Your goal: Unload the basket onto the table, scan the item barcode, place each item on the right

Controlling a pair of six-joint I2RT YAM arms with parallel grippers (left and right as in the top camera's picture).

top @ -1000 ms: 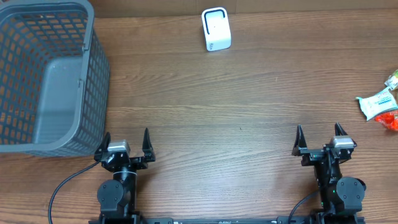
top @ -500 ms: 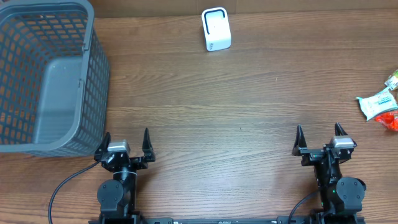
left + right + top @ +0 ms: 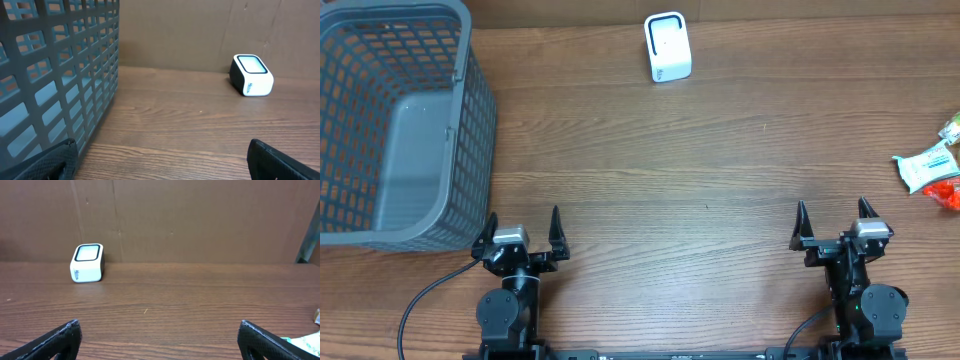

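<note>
A white barcode scanner [image 3: 667, 47] with a dark-rimmed window stands at the back middle of the wooden table; it also shows in the left wrist view [image 3: 251, 75] and the right wrist view [image 3: 87, 263]. Packaged items lie at the right edge: a white-and-green packet [image 3: 928, 166], an orange one [image 3: 946, 194] and a green scrap [image 3: 952, 126]. My left gripper [image 3: 524, 226] sits open at the front left, nothing between its fingers. My right gripper [image 3: 834, 218] stands open at the front right, well short of the packets. A corner of the packet peeks in the right wrist view [image 3: 302, 343].
A grey plastic mesh basket [image 3: 470, 140] fills the back left corner, its wall close beside my left gripper [image 3: 60, 75]. A brown cardboard wall [image 3: 200, 220] backs the table behind the scanner.
</note>
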